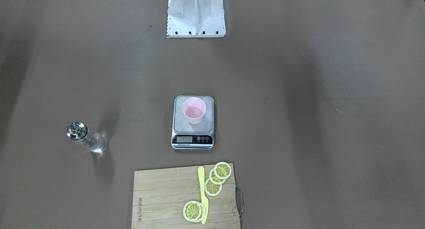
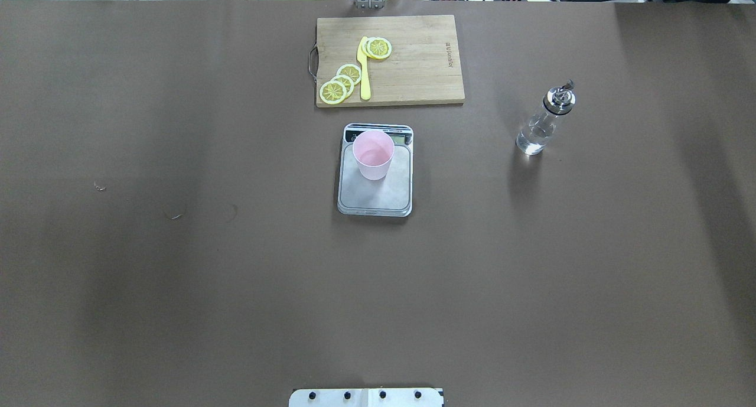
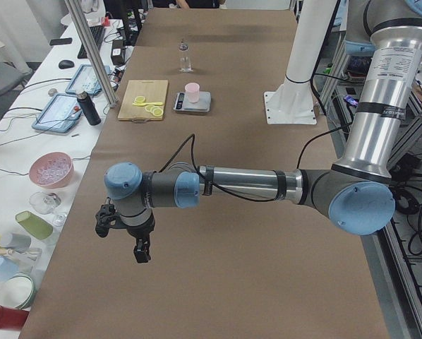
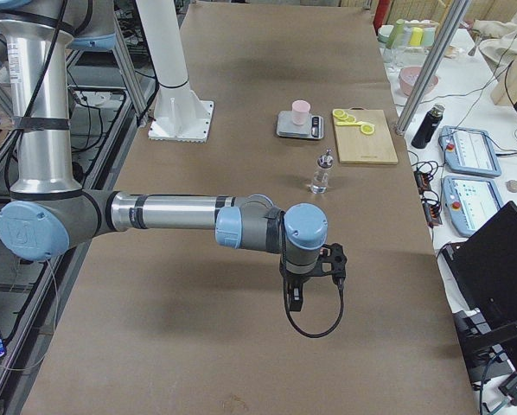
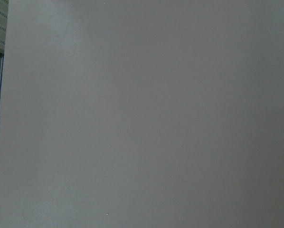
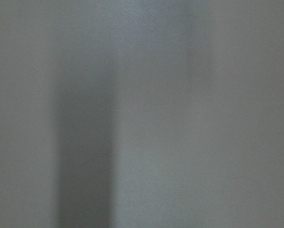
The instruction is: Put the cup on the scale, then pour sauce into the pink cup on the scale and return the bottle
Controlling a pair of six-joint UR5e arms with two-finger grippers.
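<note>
The pale pink cup [image 1: 194, 110] stands upright on the grey platform of the scale [image 1: 181, 124] at mid-table; both also show in the overhead view, cup [image 2: 373, 155] and scale [image 2: 378, 197]. The glass bottle [image 1: 85, 137] with its metal spout stands alone on the table, on my right side [image 2: 543, 120], with clear sauce [image 1: 97, 145] in its lower part. My left gripper [image 3: 139, 248] hangs over bare table far from the scale, at the table's left end. My right gripper [image 4: 295, 298] hangs likewise at the right end. I cannot tell whether either is open or shut. Both wrist views show mostly brown table.
A wooden cutting board [image 2: 425, 70] with lemon slices [image 2: 339, 85] and a yellow knife [image 2: 364, 67] lies just beyond the scale. The white robot pedestal [image 1: 196, 14] stands at my edge. Bowls, cups and tablets [image 3: 56, 113] lie on a side bench beyond the far edge.
</note>
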